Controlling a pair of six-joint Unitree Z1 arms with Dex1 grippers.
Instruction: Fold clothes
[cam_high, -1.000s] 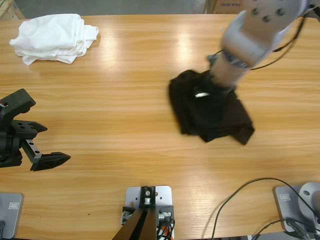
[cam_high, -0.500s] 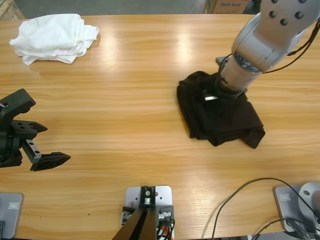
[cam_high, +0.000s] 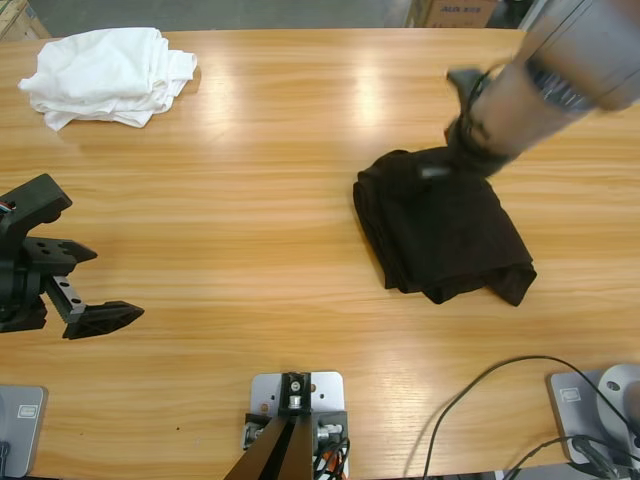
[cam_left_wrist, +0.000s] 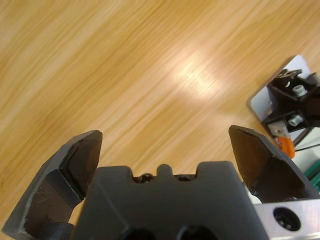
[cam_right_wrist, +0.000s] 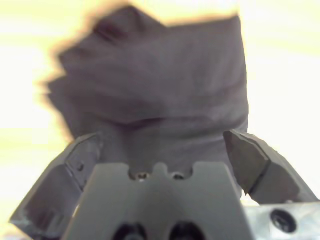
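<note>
Black shirt (cam_high: 445, 230) lies folded, right half of desk (cam_high: 260, 200). Right pincer (cam_right_wrist: 167, 150) wide open, empty, above shirt's far edge. Left pincer (cam_left_wrist: 167, 150) open, empty, near left edge. Judged: shirt done; next, white bundle (cam_high: 105, 75), far-left corner.

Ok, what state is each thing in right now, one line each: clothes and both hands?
Black polo shirt: folded into a compact bundle, lying on the wooden table, free of both hands.
White garment bundle: crumpled heap at the table's far corner, untouched.
Right hand: open, empty, over the shirt's edge.
Left hand: open, empty, over bare wood.
</note>
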